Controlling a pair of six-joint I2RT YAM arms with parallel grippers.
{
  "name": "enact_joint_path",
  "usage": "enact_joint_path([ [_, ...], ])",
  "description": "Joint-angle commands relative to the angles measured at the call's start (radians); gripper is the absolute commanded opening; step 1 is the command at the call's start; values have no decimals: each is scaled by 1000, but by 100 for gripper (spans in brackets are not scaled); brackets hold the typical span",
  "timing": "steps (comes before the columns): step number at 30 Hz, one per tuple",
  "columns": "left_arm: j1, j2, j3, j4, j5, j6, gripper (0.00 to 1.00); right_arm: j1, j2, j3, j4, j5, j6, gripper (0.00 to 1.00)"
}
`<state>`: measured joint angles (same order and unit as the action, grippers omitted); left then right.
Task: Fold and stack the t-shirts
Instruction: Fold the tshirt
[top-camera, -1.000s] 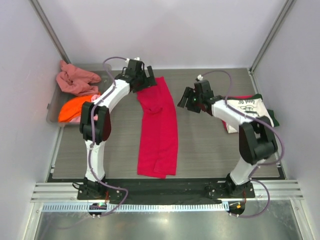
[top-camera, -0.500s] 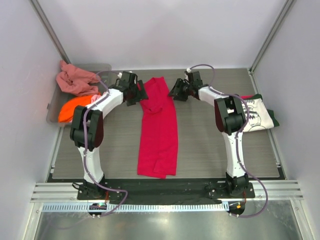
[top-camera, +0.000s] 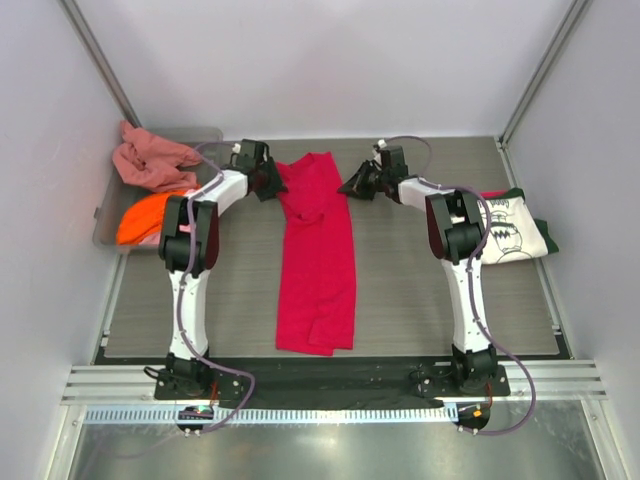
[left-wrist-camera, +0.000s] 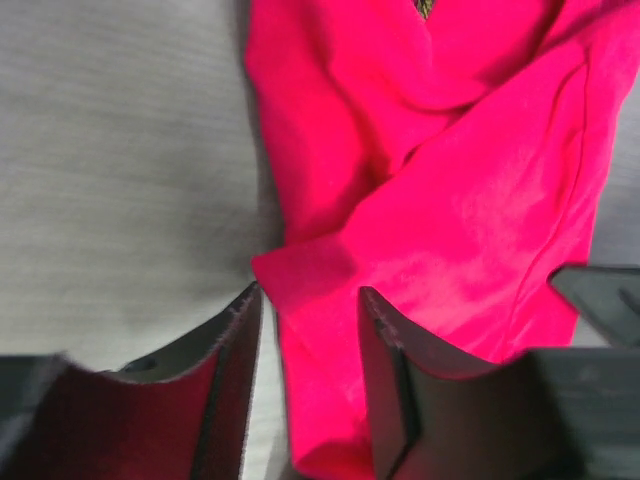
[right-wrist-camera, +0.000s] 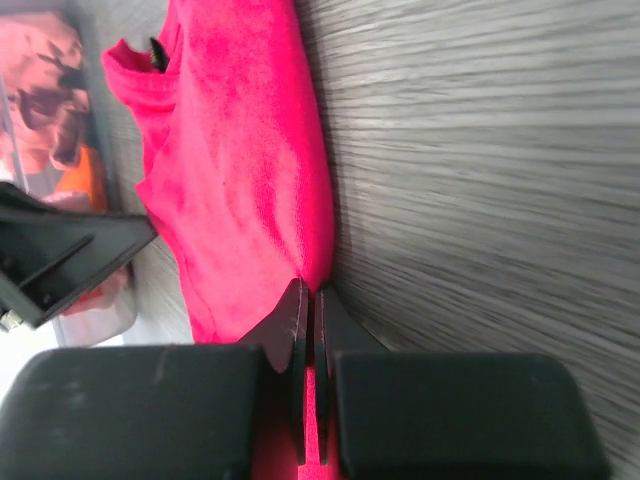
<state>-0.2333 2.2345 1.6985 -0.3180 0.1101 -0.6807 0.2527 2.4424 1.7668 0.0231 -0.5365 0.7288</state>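
The right arm has reached farther out since a second ago, swinging across from near the cream shirt, and the top of the crimson t-shirt (top-camera: 318, 260) now lies wider with its collar showing. Grey counter (top-camera: 400, 300) carries everything. Crimson t-shirt lies as a long strip between the two hands, its collar end level with them, the rest running back toward the arm bases. Clear bin (top-camera: 105, 228) sits outboard of the left hand (top-camera: 270, 182), holding a salmon-pink shirt (top-camera: 150, 160) and an orange shirt (top-camera: 140, 215). Cream shirt (top-camera: 505, 225) with dark print lies outboard of and behind the right hand (top-camera: 352, 186), a dark green shirt (top-camera: 548, 243) peeking out under it. Left hand (left-wrist-camera: 308, 300): fingers spread apart, a folded sleeve corner of the crimson cloth (left-wrist-camera: 450, 200) lying in the gap. Right hand (right-wrist-camera: 308, 295): fingers pressed together on the shirt's side edge (right-wrist-camera: 240, 150), red showing between them.
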Motion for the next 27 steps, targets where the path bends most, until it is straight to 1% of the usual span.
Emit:
enact_joint_path([
  [1, -3, 68, 84, 48, 40, -20, 43, -41, -42, -70, 66, 43, 29, 1],
  [3, -4, 126, 125, 53, 59, -36, 39, -50, -40, -72, 64, 49, 23, 1],
  [4, -3, 143, 166, 60, 81, -43, 35, -53, -36, -69, 64, 56, 24, 1],
  [5, -1, 163, 185, 68, 89, -51, 26, -58, -31, -61, 63, 58, 27, 1],
  [6, -3, 197, 208, 79, 97, -59, 24, -66, -28, -56, 63, 59, 27, 1],
  [8, -3, 229, 272, 85, 102, -71, 20, -72, -11, -32, 55, 67, 35, 1],
  [10, -1, 263, 309, 86, 99, -71, 19, -84, 10, -7, 43, 70, 37, 1],
  [11, 2, 270, 343, 91, 99, -71, 19, -84, 18, 28, 20, 66, 34, 3],
  [12, 6, 280, 360, 92, 99, -72, 20, -86, 21, 40, 9, 66, 29, 9],
  [13, 9, 286, 377, 91, 103, -72, 25, -84, 21, 46, 2, 64, 24, 22],
  [14, 12, 284, 392, 88, 124, -80, 32, -84, 3, 37, 0, 67, 18, 47],
  [15, 18, 278, 391, 86, 137, -79, 39, -84, -15, 23, -3, 72, 15, 54],
  [16, 19, 266, 383, 82, 146, -79, 48, -82, -35, 8, -5, 79, 8, 58],
  [17, 20, 223, 368, 79, 148, -68, 60, -79, -87, -33, -17, 92, -14, 60],
  [18, 20, 194, 301, 82, 143, -60, 63, -78, -115, -56, -17, 124, -25, 60],
  [19, 19, 156, 259, 91, 140, -59, 71, -75, -147, -84, -46, 142, -37, 60],
  [20, 19, 78, 203, 124, 138, -57, 74, -69, -184, -149, -60, 159, -45, 60],
  [21, 19, 30, 102, 135, 129, -53, 77, -66, -253, -191, -66, 190, -55, 60],
  [22, 17, -11, 43, 140, 123, -53, 81, -63, -296, -235, -68, 199, -52, 60],
  [23, 12, -100, -11, 146, 116, -51, 82, -49, -334, -336, -61, 205, -51, 60],
  [24, 6, -140, -61, 145, 108, -49, 82, -40, -417, -389, -60, 211, -58, 60],
  [25, -7, -183, -180, 143, 93, -48, 82, -29, -460, -444, -64, 234, -65, 60],
  [26, -18, -235, -238, 142, 86, -49, 82, -20, -503, -564, -68, 243, -69, 59],
  [27, -27, -325, -310, 139, 74, -56, 83, -1, -604, -633, -60, 256, -68, 59],
])
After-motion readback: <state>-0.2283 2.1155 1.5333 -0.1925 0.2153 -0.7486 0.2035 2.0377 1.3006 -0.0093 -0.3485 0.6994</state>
